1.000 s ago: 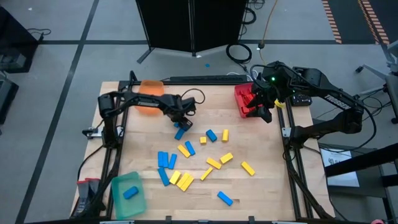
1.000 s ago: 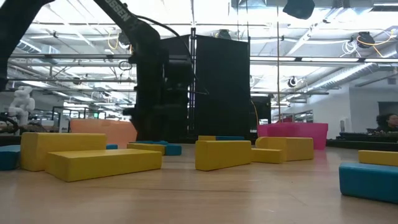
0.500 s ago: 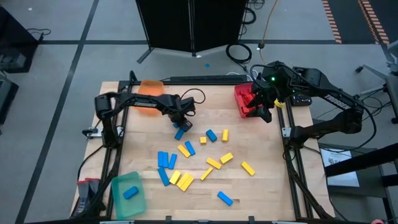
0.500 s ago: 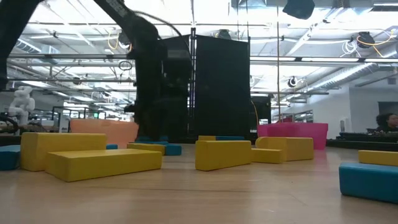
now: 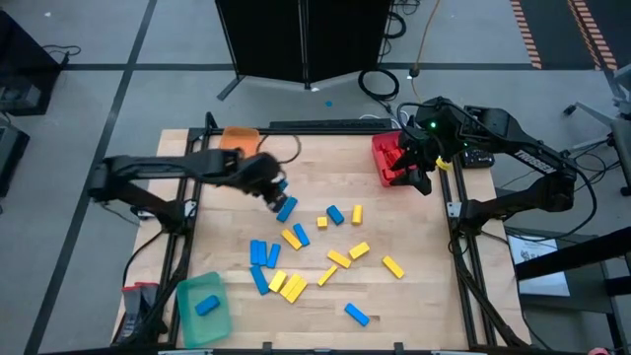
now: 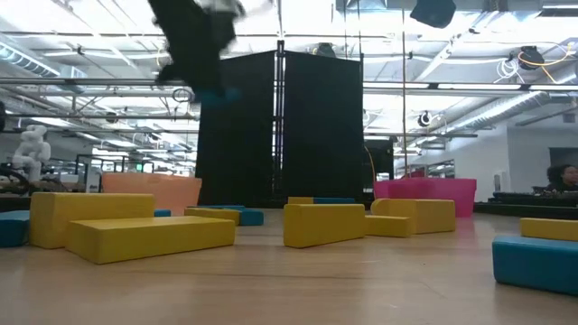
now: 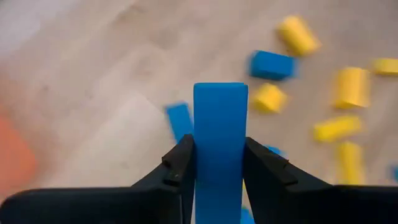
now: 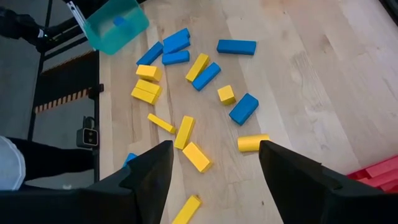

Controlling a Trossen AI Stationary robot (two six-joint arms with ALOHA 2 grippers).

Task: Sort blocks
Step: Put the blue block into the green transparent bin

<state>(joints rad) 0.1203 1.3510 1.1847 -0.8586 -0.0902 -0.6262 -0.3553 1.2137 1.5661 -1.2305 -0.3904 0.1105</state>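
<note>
While the left claw carries one brick above the table, the stock reads as follows, nearest the low camera first.

Foreground, low view: yellow blocks lie at lower left and centre; a blue one sits at lower right.

Loose pile: blue and yellow blocks are scattered over the centre and lower half of the wooden table in the high view; none is red.

Green tray: lower left of the high view, with one blue brick inside.

Held block: a blue block stands upright between the fingers, filling the centre of the left wrist view.

Left gripper: left of centre in the high view, raised off the wood and clamped narrowly on the blue block, a dark finger pressing each long side.

Right gripper: upper right of the high view, beside the red tray; its fingers stand well apart and hold nothing.

Red tray: upper right, red bricks inside.

Orange tray: upper left, partly under the left arm; contents cannot be told.

Risk, slip: the grip covers only the block's lower part, so a quick swing could twist it loose and drop it.

Risk, mis-sort: the carry to the green tray passes over the pile, so a low pass could knock loose bricks about.
</note>
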